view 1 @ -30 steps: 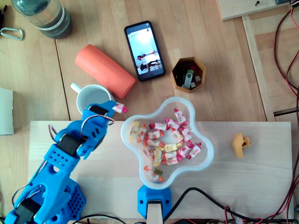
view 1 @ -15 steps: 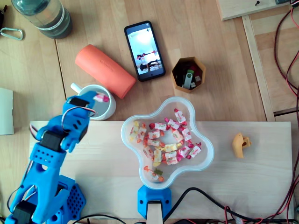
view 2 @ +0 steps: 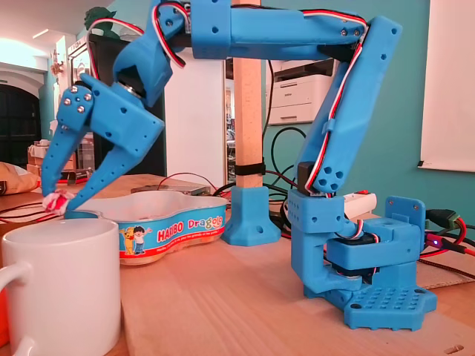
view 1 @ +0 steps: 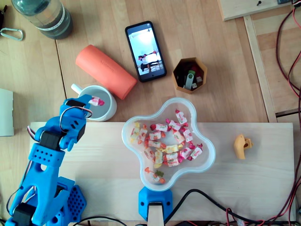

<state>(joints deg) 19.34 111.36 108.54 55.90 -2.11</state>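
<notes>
Nearest, a clear bowl (view 1: 208, 155) of wrapped candies sits on the pale board. Just beyond and to its left, the blue gripper (view 1: 92, 100) is clamped on a pink-and-white candy (view 1: 98, 101), holding it over the mouth of the white mug (view 1: 109, 109). Farther off lie an orange roll (view 1: 106, 71) and a phone (view 1: 145, 51).

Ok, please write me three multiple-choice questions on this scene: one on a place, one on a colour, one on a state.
1. In the overhead view, where is the mug from the bowl? A left B right C inside it
2. What colour is the mug? A orange B blue C white
3. What is the state of the gripper? A open, empty B shut on a candy C shut, empty

1 A, the mug stands up-left of the bowl. 2 C, its wall is white. 3 B, the wrapped candy is pinched in it.
</notes>
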